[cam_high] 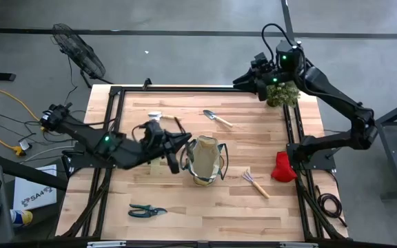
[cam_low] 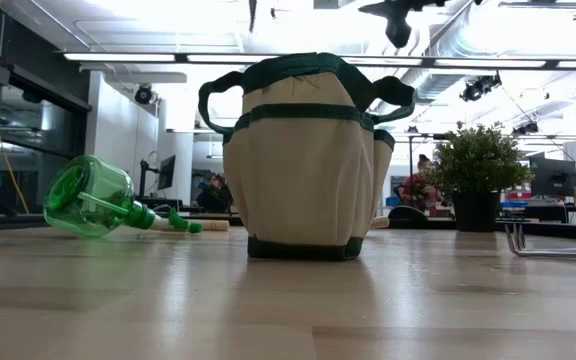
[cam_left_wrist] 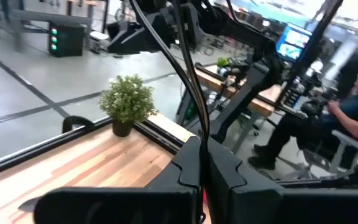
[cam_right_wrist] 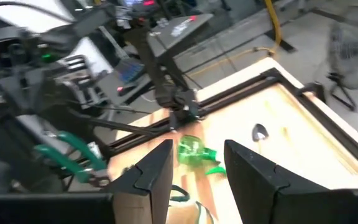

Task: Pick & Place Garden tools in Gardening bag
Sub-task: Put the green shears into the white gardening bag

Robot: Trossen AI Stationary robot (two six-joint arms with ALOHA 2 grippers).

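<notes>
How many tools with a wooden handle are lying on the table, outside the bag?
2. A trowel lies towards the far edge. A hand rake lies beside the gardening bag, on the right arm's side. More may be hidden inside the bag.

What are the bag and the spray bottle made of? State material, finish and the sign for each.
Bag: apparently woven fabric, matte beige with dark green trim; soft folds and stitched pockets show.
Spray bottle: likely plastic, glossy translucent green; light passes through its body.
</notes>
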